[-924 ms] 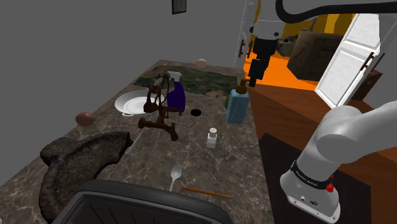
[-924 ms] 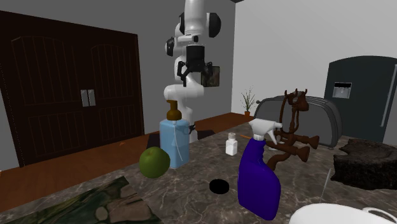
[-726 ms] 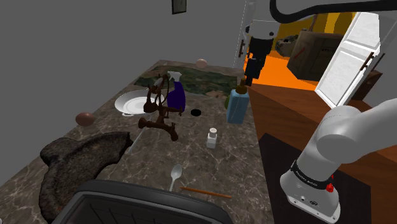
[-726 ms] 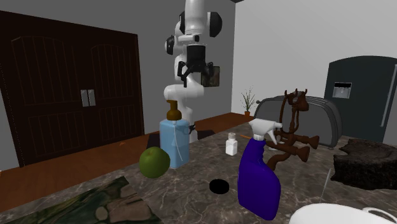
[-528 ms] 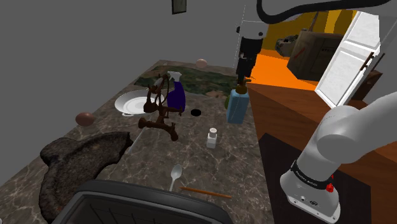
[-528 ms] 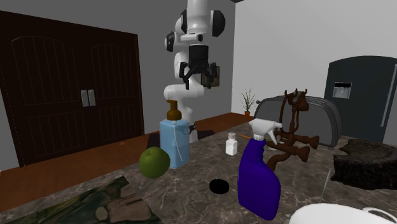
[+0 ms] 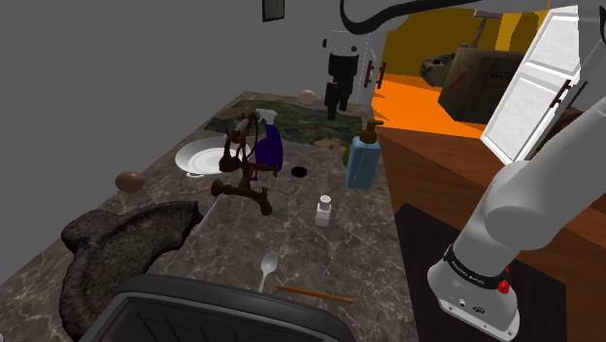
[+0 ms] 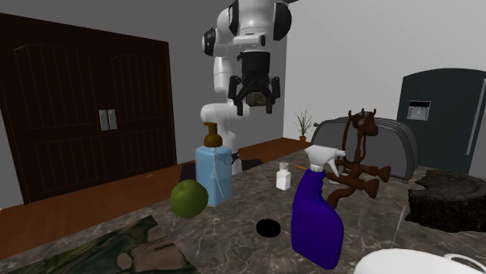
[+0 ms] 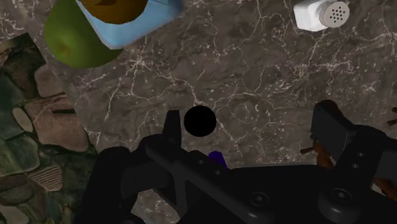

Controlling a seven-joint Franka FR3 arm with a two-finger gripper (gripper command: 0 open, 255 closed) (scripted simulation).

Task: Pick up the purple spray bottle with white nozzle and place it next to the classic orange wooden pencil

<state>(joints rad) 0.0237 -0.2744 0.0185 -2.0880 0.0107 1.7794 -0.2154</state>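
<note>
On the dark marbled counter point(image 7: 354, 248), the purple spray bottle point(image 8: 315, 222) stands below the hand point(image 8: 252, 109), fingers point(image 9: 172, 130) apart.

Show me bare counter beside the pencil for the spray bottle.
Bare marble lies between the pencil and the salt shaker, bordered by the spoon. It is crowded around the spray bottle, hemmed by the brown faucet and plate.

Shoulder view: high beside arm base point(image 7: 474, 287), facing along counter point(image 7: 320, 253). Second exterior view: low, near, opposite end, facing arm point(image 8: 234, 47). Wrist view: downward. Shared: soap dispenser point(image 8: 213, 175), black disc point(image 9: 200, 121).
</note>
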